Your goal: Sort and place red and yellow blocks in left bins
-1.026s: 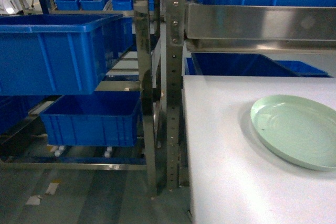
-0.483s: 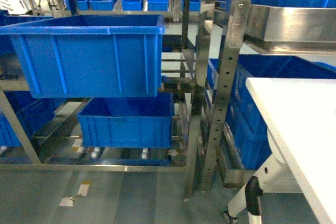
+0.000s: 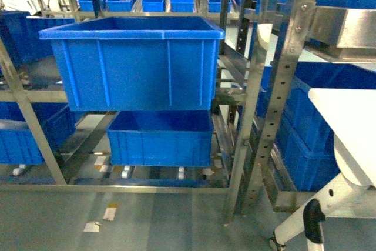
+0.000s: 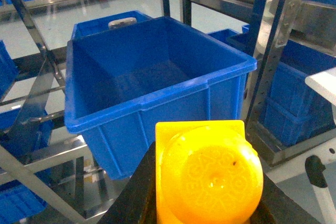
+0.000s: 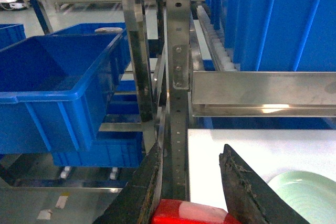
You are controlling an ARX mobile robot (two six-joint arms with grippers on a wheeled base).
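**Robot swings toward the rack, a block in each gripper**

The head view has panned left since a second ago: the pale green plate is gone and the upper blue crate (image 3: 132, 63) now sits left of centre, the lower crate (image 3: 158, 139) beneath it. The left gripper (image 4: 207, 182) is closed on the yellow block (image 4: 210, 174), well short of the crate's near rim. The right gripper (image 5: 191, 192) pinches the red block (image 5: 186, 214) beside the steel upright (image 5: 177, 77). Dropping does not look imminent yet.
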